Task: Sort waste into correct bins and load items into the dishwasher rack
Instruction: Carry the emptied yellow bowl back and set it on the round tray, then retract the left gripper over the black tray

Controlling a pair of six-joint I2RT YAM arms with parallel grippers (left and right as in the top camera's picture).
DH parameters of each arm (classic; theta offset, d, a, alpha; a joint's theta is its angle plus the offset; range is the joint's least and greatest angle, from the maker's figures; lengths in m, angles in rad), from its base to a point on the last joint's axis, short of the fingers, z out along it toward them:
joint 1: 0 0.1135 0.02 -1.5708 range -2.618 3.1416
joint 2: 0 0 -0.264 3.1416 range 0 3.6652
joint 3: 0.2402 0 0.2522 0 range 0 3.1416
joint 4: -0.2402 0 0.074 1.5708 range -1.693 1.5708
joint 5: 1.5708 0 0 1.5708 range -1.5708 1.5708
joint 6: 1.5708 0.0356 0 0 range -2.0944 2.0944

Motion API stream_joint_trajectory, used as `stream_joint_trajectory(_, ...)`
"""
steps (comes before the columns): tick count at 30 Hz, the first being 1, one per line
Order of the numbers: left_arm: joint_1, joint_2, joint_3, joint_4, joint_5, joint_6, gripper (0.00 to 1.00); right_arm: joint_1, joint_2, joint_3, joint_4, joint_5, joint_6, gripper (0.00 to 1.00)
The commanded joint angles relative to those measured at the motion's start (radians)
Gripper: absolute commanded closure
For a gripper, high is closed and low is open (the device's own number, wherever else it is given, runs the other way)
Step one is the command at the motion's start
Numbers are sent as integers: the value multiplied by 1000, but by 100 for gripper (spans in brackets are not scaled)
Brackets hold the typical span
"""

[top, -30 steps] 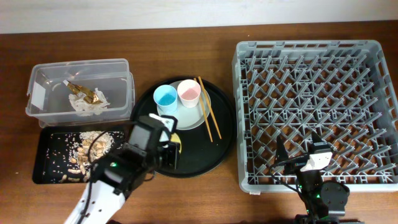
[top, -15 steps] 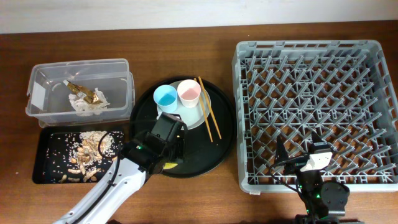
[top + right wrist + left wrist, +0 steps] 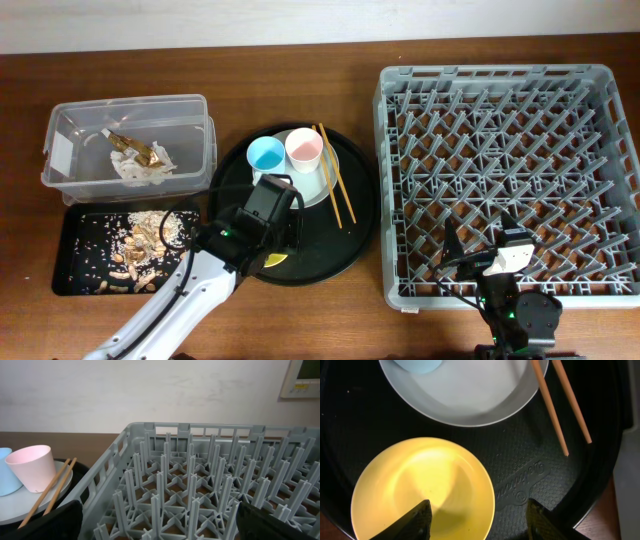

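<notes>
L gripper (image 3: 478, 507): jaws released, spread wide, nothing grasped. It sits low over the near-left part (robot side) of the round black tray (image 3: 358, 228). In the L-wrist view one finger is over the yellow bowl (image 3: 420, 490) and the other over bare tray floor, w/ the bowl's right rim between them. Contact w/ bowl: cannot tell.

Yellow bowl: upright on the tray floor at near-left, close to the plate (image 3: 322, 188) but apart from it.

Plate: pale grey-white, on the tray's far half. Blue cup (image 3: 266, 154) and pink cup (image 3: 302, 149) stand upright on it side by side, blue to the left. Chopsticks (image 3: 336, 188): a pair, roughly parallel. Far ends are at the plate's right edge, near ends on the tray floor right of the plate.

Clear tub (image 3: 192, 112): left of the round tray, just beside its far-left edge. Inside is the napkin (image 3: 140, 170), crumpled, w/ the wrapper (image 3: 136, 150) lying on it.

Flat black tray (image 3: 68, 255): left of the round tray on the near side. Scraps (image 3: 145, 235) are strewn over it, thickest toward the round tray.

Rack (image 3: 500, 100): right of the round tray, just beside it.

R gripper (image 3: 483, 245): well right of the round tray, over the rack's near edge. Jaws released and wide apart, clasping nothing. R-wrist view looks across the pegs toward the wall, w/ the pink cup and chopsticks at its left edge.
</notes>
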Motion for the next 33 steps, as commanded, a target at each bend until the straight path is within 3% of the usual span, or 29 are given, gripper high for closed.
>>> stream_joint_trajectory(1,-5,7,27,-2,-15,3,39,-6,-5,-5,-4,-13,-3,2)
stream_joint_trajectory(8,-5,7,32,-2,-23,15,32,-6,-5,-5,-5,-13,-3,2)
stream_joint_trajectory(13,23,6,172,-87,-23,21,28,-6,-5,-5,-5,-13,-4,2)
stream_joint_trajectory(18,158,6,367,-162,-23,21,13,-6,-5,-5,-5,-13,-4,2)
stream_joint_trajectory(23,356,6,379,-138,-42,21,1,-6,-5,-5,-5,-13,-3,2)
stream_joint_trajectory(28,608,4,385,-150,-30,21,1,-6,-5,-5,-5,-13,-3,2)
stream_joint_trajectory(33,658,4,385,-186,1,21,1,-6,-5,-5,-5,-13,-4,2)
